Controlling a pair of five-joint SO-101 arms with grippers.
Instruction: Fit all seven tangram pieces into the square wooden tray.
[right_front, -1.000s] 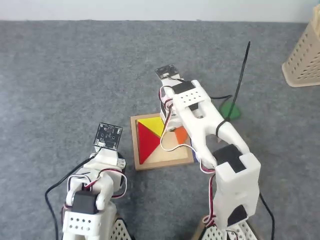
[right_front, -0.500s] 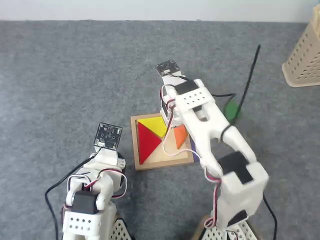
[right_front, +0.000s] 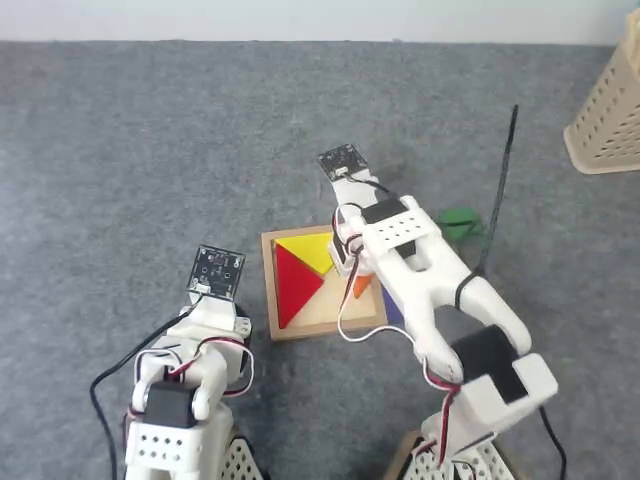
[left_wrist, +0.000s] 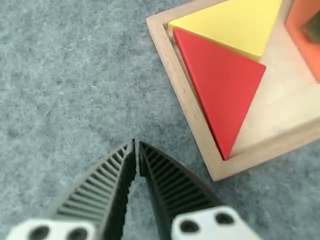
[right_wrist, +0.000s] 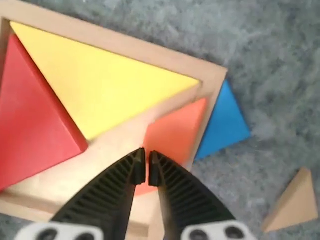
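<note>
Three pieces (right_wrist: 100, 85) in tray (right_wrist: 115, 44), fourth piece (right_wrist: 225, 125) just outside

The place looks like a small robotics lab bench. Two bare-wired white arms (right_front: 425, 275) stand on grey felt-like covering (right_front: 120, 130). A perforated beige basket (right_front: 608, 110) sits at the upper right.

My two arms: left arm (right_front: 185, 395) and right arm (right_front: 430, 285) are wearing white shells with black motor blocks; red, white and black wires (right_front: 340, 318) are looping along them. Dark camera boards (right_front: 217, 270) (small, square) are riding the wrists. Left gripper (left_wrist: 136, 146) and right gripper (right_wrist: 146, 154) are showing black ribbed fingers on white, screw-holed mounts.
</note>
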